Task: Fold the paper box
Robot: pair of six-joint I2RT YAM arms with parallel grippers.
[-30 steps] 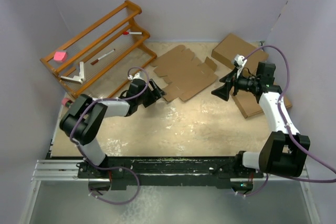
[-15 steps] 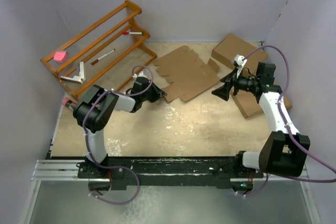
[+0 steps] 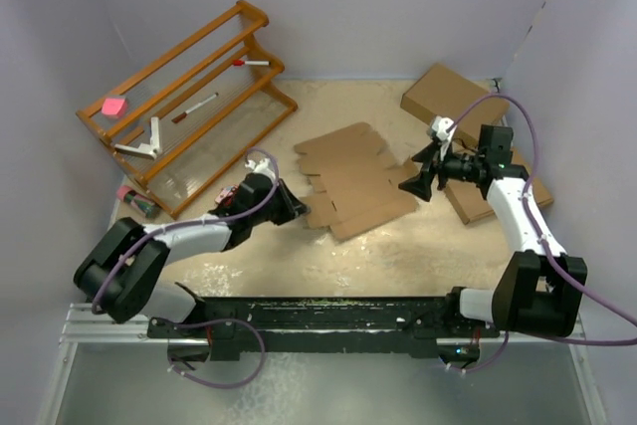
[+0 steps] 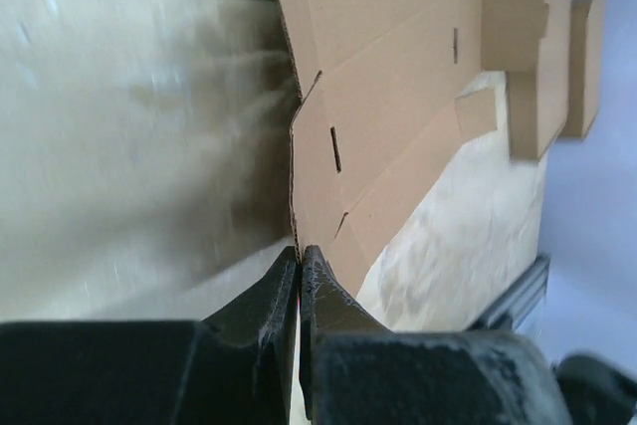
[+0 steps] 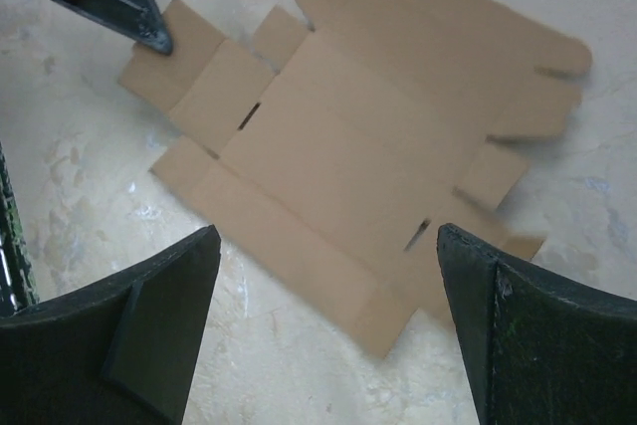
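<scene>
I'm watching the wooden rack (image 3: 189, 87) sitting at the far left, with a pink block (image 3: 114, 106) and a red-capped marker (image 3: 195, 107) on its rails. A dark item is poking out beneath its near end, too hidden to name.

Next over, the left gripper (image 4: 300, 256) is lying low on the sandy table (image 3: 368, 256), its fingers pressed together on the near-left edge of the paper box (image 3: 353, 181). The wrist view is smearing the table on that side, and the sheet's far flaps are running off the top of the frame.

The paper box itself is lying flat and unfolded in the middle of the table, with its creases and slots showing.

The right gripper (image 3: 412, 178) is hovering just past the sheet's right edge, fingers spread wide and gripping nothing. From its camera the sheet's right flaps are blurring.

Behind it a ready-made brown box (image 3: 446, 93) is resting by the back wall, and a second flat brown box (image 3: 476, 202) is lying mostly covered by the right arm.
</scene>
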